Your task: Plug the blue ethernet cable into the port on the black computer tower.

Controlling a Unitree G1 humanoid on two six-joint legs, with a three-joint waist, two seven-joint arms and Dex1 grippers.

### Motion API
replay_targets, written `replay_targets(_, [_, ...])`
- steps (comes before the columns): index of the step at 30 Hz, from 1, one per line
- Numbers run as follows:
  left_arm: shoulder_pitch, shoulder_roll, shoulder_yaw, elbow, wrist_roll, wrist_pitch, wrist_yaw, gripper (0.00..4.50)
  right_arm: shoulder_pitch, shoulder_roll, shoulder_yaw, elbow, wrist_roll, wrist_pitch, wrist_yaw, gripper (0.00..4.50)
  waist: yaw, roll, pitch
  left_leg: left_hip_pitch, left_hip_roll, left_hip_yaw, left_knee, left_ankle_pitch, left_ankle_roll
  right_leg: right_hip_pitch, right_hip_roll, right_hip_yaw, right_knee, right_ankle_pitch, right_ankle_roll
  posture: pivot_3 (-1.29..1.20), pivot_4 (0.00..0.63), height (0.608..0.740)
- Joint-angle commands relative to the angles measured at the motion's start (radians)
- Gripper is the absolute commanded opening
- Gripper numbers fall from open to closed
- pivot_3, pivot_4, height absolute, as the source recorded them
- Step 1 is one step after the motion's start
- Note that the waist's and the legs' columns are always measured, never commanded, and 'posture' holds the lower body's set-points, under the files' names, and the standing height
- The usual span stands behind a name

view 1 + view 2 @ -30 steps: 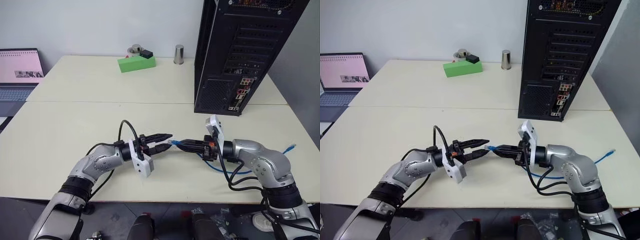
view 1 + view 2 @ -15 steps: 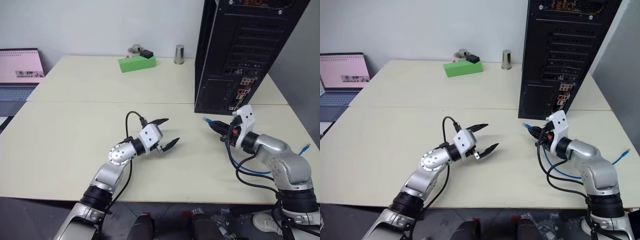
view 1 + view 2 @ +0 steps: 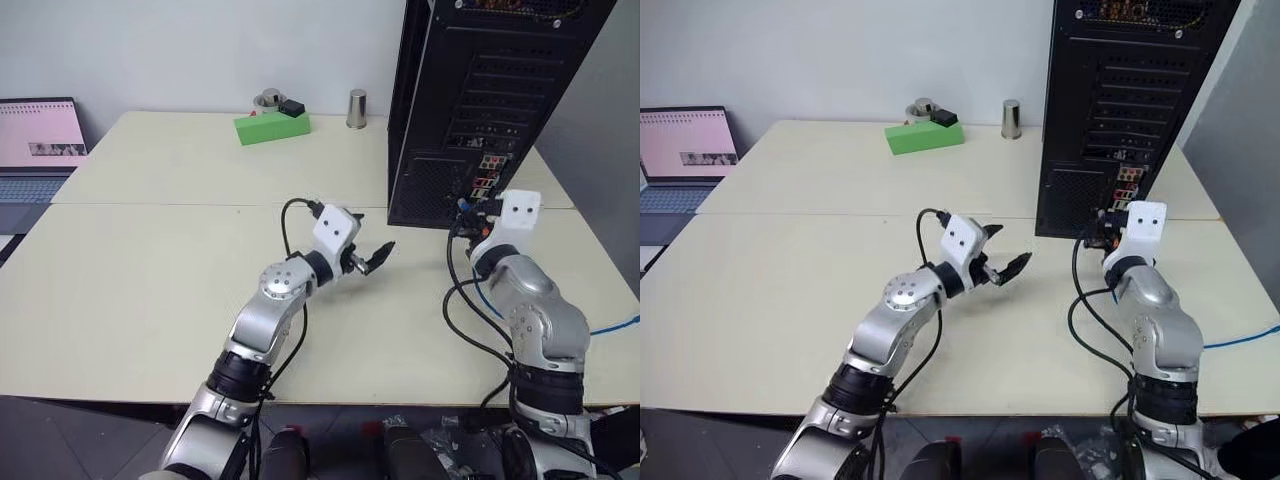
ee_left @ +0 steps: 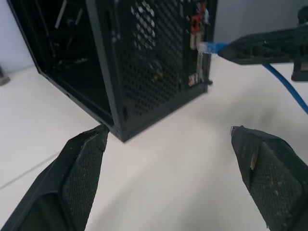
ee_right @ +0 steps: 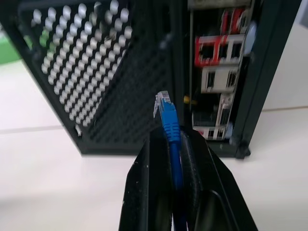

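Note:
The black computer tower (image 3: pixel 480 100) stands upright at the back right of the table, its rear panel of ports (image 5: pixel 219 48) facing me. My right gripper (image 5: pixel 168 139) is shut on the blue ethernet cable (image 5: pixel 169 120). It holds the cable level just in front of the tower's lower rear corner. The clear plug tip (image 5: pixel 162 102) sticks out past the fingers, short of the sockets and beside the mesh vent. The rest of the cable trails off the table's right edge (image 3: pixel 615 325). My left gripper (image 3: pixel 372 256) hangs open and empty mid-table, pointing at the tower.
A green box (image 3: pixel 272 127) with small items on it and a metal cup (image 3: pixel 357 108) stand at the back of the cream table (image 3: pixel 150 260). An open laptop (image 3: pixel 35 140) sits at the far left. Black arm cables (image 3: pixel 462 300) loop beside my right arm.
The two grippers were together at the plug; the left one opened and rolled over. The right gripper swung away with the plug to the tower's rear, and the left followed towards the tower.

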Motion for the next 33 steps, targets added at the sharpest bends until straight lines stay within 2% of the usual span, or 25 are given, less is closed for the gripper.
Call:
replay_targets(1, [-0.015, -0.008, 0.016, -0.038, -0.019, 0.008, -0.017, 4.32, -0.052, -0.005, -0.044, -0.016, -0.006, -0.001, -0.040, 0.00, 0.000, 0.000, 0.000, 0.000, 0.000, 0.000, 0.000, 0.000, 0.000, 0.000, 0.000, 0.000, 0.000, 0.000, 0.000, 0.00, 0.150, 0.740])
replay_targets(7, [-0.013, -0.010, 0.009, -0.056, -0.021, 0.014, -0.044, 4.32, -0.085, 0.005, -0.070, 0.001, 0.005, 0.009, -0.072, 0.00, 0.000, 0.000, 0.000, 0.000, 0.000, 0.000, 0.000, 0.000, 0.000, 0.000, 0.000, 0.000, 0.000, 0.000, 0.000, 0.00, 0.150, 0.740])
replay_targets(33, [-0.018, -0.011, 0.009, -0.066, 0.000, 0.006, -0.057, 4.32, -0.137, -0.009, -0.053, 0.092, 0.002, -0.039, -0.050, 0.00, 0.000, 0.000, 0.000, 0.000, 0.000, 0.001, 0.000, 0.000, 0.000, 0.000, 0.000, 0.000, 0.000, 0.000, 0.000, 0.00, 0.150, 0.740])
